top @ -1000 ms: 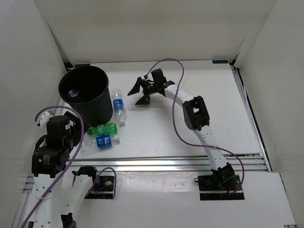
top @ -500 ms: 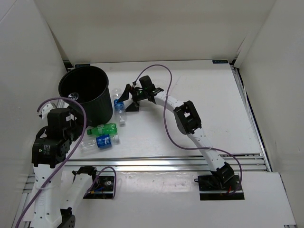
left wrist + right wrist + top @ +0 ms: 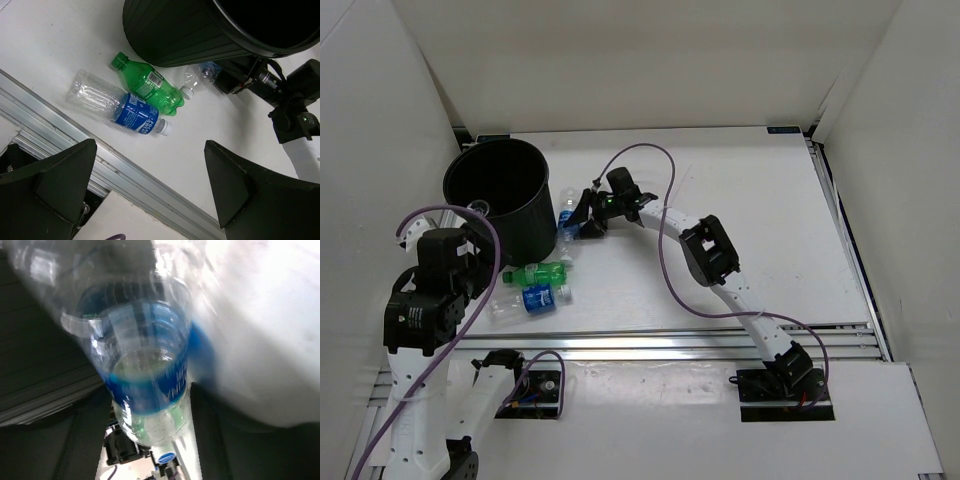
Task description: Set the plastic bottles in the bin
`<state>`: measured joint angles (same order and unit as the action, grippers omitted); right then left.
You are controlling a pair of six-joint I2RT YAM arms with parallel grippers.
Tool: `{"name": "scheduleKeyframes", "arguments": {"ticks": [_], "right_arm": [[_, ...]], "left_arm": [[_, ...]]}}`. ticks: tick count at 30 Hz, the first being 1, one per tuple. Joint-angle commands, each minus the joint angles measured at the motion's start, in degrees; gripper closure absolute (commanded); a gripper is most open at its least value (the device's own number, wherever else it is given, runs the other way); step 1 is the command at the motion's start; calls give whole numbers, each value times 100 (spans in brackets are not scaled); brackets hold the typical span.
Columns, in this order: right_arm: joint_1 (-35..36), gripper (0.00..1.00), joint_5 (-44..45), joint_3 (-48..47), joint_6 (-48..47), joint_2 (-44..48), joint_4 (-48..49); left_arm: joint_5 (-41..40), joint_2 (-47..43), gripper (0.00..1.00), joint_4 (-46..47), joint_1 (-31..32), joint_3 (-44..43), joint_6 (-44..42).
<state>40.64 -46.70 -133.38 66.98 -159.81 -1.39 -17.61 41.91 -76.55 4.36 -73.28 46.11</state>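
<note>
The bin (image 3: pixel 525 232) is a black ribbed bucket at the table's left, also in the left wrist view (image 3: pixel 190 35). A clear bottle with a blue label (image 3: pixel 567 221) lies against the bin's right side. My right gripper (image 3: pixel 579 221) has closed on it. In the right wrist view this bottle (image 3: pixel 145 365) fills the gap between the fingers (image 3: pixel 90 440) of the right gripper (image 3: pixel 147 410). A green bottle (image 3: pixel 538 272) (image 3: pixel 150 85) and another blue-labelled clear bottle (image 3: pixel 535 298) (image 3: pixel 135 112) lie in front of the bin. My left gripper (image 3: pixel 150 145) hangs open above them, holding nothing.
An aluminium rail (image 3: pixel 700 345) (image 3: pixel 125 175) runs along the table's near edge, close to the two loose bottles. White walls enclose the table on three sides. The right arm's purple cable (image 3: pixel 665 250) loops over the table's middle.
My right gripper has swung left from mid-table to the bottle beside the bin and closed around it. The left arm shifted slightly and stays open.
</note>
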Motion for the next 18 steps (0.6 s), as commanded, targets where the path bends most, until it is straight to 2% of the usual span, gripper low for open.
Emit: {"name": "scheduleKeyframes", "arguments": {"ticks": [1,4,5,8,12,15,18], "right_arm": [[40,46,-15,119,96,-77,306],[40,58,37,329,26,98,306],[40,67,38,426,26,255,306],[-74,78,38,777,-273,650,35],[-442,85,-40,1226,-773,1310,-467],[-916,95,-94,1498,-1362,1995,-1071],[-1268,97,-15,1552,-1802,2708,-1477]], "left_arm": [[-94,-25,0,-79,21,-161,-14],[-147,-25,0,-79,21,-161,-67],[-147,-25,0,-79,21,-161,-67],[-147,-25,0,78,21,-109,-67],[-147,-235,0,421,21,190,-14],[-147,-481,0,624,21,383,39],[-94,-754,0,790,21,691,109]]}}
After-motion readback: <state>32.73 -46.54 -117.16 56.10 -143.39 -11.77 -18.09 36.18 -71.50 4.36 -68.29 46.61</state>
